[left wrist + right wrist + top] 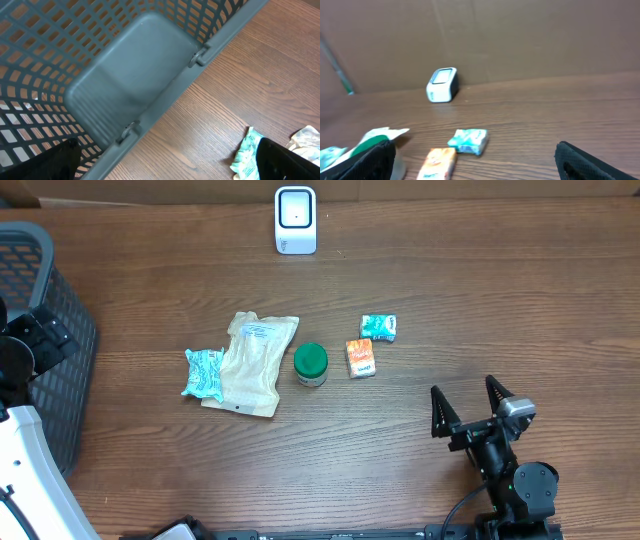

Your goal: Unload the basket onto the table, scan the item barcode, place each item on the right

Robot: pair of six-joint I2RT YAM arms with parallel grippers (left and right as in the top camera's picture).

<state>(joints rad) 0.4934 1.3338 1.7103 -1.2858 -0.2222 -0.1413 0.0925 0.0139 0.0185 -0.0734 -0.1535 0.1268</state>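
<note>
Basket (135,75) under my left wrist camera shows its grey mesh walls and solid floor; overhead cuts it off at the desk (480,290) edge. Orange box (361,358), teal packet (378,327) and green jar (310,364) lie mid-desk, scanner (295,220) far back. Both left claw (167,145) and right claw (463,387) gape wide, holding nothing. Barcodes unreadable.

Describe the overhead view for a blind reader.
Five small items lie on a wooden table: teal packet, tan pouch, green-lidded jar, orange box, teal box. White scanner at the far edge, grey basket at left, right gripper open.
</note>
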